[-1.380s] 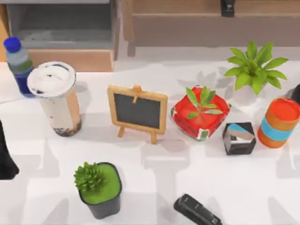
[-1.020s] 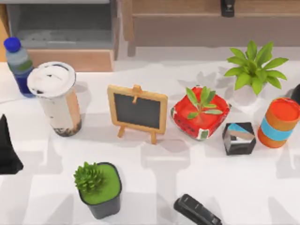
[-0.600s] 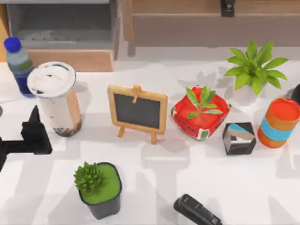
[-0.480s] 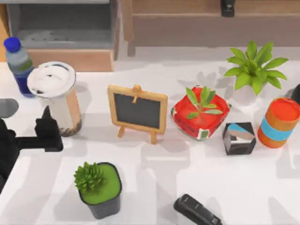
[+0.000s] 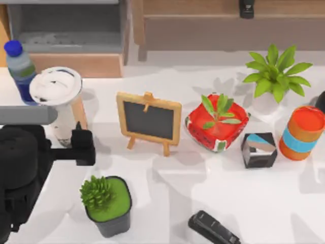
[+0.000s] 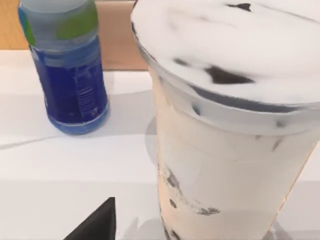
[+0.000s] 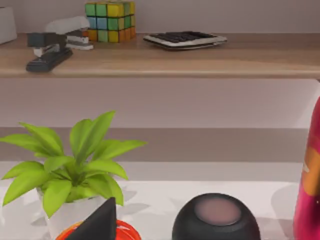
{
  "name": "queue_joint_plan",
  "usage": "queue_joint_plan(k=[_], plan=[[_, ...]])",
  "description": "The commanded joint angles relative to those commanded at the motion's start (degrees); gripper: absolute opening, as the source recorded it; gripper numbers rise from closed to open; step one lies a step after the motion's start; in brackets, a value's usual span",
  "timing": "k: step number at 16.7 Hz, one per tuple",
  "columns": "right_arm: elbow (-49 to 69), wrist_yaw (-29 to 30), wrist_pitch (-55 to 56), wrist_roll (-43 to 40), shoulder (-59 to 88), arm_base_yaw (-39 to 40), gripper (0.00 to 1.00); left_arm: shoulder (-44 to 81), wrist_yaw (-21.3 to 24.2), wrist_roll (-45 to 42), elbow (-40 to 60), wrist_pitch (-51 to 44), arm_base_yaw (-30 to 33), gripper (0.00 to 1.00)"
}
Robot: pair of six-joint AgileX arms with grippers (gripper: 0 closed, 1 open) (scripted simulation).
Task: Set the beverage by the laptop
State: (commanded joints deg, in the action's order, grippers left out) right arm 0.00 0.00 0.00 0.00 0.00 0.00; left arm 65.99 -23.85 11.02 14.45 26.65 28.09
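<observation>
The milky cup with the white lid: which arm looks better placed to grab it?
The left. Its hand is right beside the cup at the table's left; the right arm sits at the far right edge.

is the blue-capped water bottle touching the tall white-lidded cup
Apart. The left wrist view shows bare white table between the blue-capped water bottle and the tall white-lidded cup.
</observation>
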Motion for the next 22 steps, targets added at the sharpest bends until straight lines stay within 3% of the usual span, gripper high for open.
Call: queue_joint_plan(k=[6, 15, 21, 22], plan=[[0.0, 0.0, 0.0, 0.0, 0.0, 0.0, 1.0, 0.73, 0.38, -0.2, 0.19, 0.67, -0.46, 1.0], [0.0, 0.0, 0.0, 0.0, 0.0, 0.0, 1.0, 24.85, 6.01, -3.01, 8.61, 16.76, -6.25, 1.0], [0.0, 0.0, 0.0, 0.0, 0.0, 0.0, 1.0, 28.02, 7.1, -3.53, 9.89, 19.29, -7.39, 1.0], [0.0, 0.0, 0.0, 0.0, 0.0, 0.0, 1.0, 28.02, 7.1, -3.53, 9.89, 19.29, -7.39, 0.92]])
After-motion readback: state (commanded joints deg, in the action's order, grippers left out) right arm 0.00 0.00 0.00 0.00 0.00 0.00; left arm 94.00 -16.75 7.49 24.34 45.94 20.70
